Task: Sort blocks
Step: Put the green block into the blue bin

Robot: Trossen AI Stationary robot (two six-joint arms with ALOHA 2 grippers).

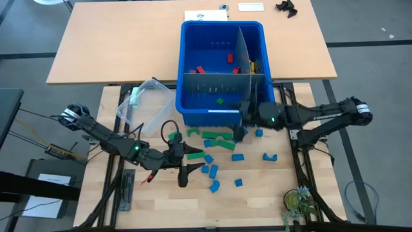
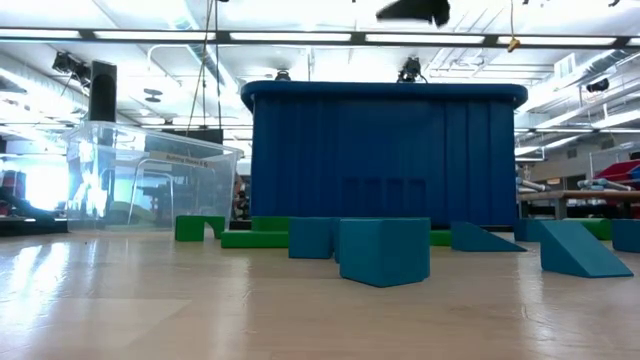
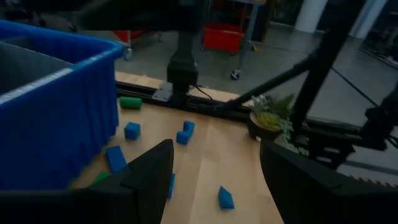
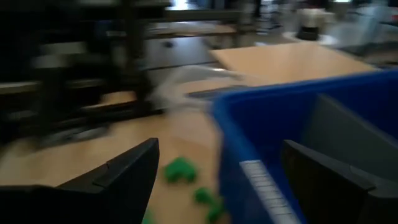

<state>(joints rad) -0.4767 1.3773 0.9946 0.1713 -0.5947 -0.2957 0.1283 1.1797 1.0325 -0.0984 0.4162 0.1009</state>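
Green blocks [image 1: 215, 138] and blue blocks [image 1: 209, 171] lie scattered on the wooden table in front of the large blue bin [image 1: 193, 106]. Inside the bin lie red blocks [image 1: 201, 69], a green block [image 1: 220, 101] and yellow blocks [image 1: 252, 66], in separate compartments. My left gripper [image 1: 190, 164] hovers open above the table's near left part, close to the blue blocks [image 3: 132, 130], with nothing between its fingers [image 3: 149, 180]. My right gripper [image 1: 243, 121] stands open and empty at the bin's near wall [image 4: 261, 180], above the green blocks [image 4: 179, 169].
A clear plastic tub [image 1: 145, 100] lies to the left of the bin. A small potted plant [image 1: 297, 200] stands at the near right corner. A grey divider [image 1: 241, 55] splits the bin. In the low view a blue cube [image 2: 385, 250] and a wedge [image 2: 585, 250] stand nearest.
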